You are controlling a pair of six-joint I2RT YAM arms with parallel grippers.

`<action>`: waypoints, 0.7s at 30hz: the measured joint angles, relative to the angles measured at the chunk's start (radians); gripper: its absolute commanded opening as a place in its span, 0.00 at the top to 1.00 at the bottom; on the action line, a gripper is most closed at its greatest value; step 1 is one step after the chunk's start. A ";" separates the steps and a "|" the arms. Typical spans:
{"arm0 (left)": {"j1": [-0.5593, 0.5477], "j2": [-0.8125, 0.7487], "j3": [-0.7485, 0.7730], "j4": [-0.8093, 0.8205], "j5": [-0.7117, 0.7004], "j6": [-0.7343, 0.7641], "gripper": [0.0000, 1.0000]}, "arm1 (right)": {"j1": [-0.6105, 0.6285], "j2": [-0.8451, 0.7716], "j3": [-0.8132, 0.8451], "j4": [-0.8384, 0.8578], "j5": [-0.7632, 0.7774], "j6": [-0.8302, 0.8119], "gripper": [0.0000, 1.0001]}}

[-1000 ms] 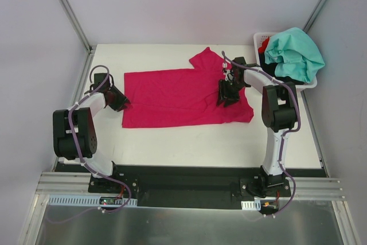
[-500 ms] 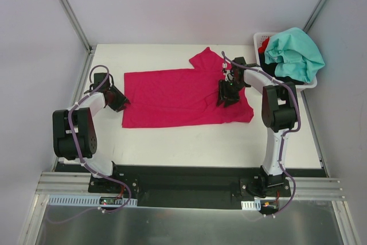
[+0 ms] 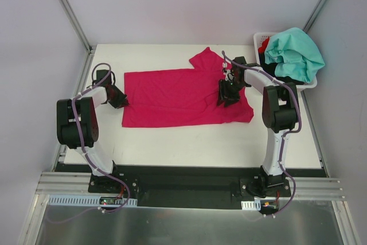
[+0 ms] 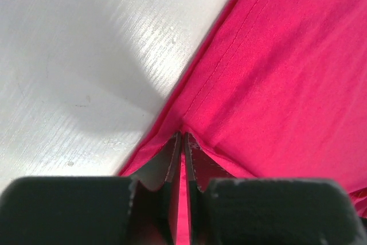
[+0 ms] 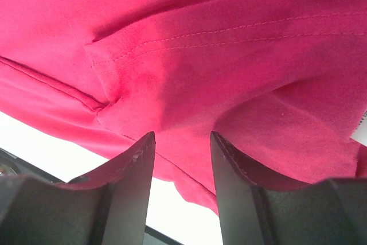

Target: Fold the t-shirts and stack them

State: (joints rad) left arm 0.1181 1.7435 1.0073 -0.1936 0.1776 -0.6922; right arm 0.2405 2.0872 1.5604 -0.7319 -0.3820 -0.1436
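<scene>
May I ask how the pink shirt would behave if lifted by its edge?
Probably floppy: the pink shirt puckers where the left gripper pinches its edge. Lifted, it would likely drape and sag, being thin cloth. Pushed, it should bunch rather than slide.

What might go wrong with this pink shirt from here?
The left hand pinches only a thin bit of the pink shirt at its edge, so the cloth may slip free. The right hand is open over rumpled cloth, so a fold could come out lopsided.
</scene>
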 measured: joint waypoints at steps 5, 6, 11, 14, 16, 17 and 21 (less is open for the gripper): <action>0.000 -0.001 0.000 -0.005 -0.001 0.001 1.00 | 0.000 0.000 0.000 -0.002 0.000 0.000 0.54; 0.000 -0.001 0.000 -0.008 -0.003 0.001 1.00 | 0.000 0.000 0.000 -0.003 0.000 0.000 0.54; 0.000 -0.020 0.010 -0.053 -0.024 0.002 1.00 | 0.001 -0.001 0.000 -0.005 0.000 0.000 0.54; 0.000 -0.031 0.034 -0.085 -0.032 0.004 1.00 | 0.002 -0.001 0.000 -0.005 0.000 0.000 0.54; 0.000 -0.033 0.049 -0.097 -0.034 0.005 1.00 | 0.002 -0.001 0.000 -0.005 0.000 0.000 0.54; 0.000 -0.033 0.055 -0.103 -0.035 0.005 1.00 | 0.002 -0.001 0.000 -0.006 0.000 0.000 0.54; 0.000 -0.033 0.067 -0.127 -0.049 0.006 1.00 | 0.003 -0.001 0.000 -0.006 0.000 0.000 0.54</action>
State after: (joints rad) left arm 0.1177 1.7107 1.0744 -0.3210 0.1284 -0.6861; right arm 0.2432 2.0861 1.5604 -0.7376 -0.3824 -0.1440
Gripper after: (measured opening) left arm 0.008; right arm 0.464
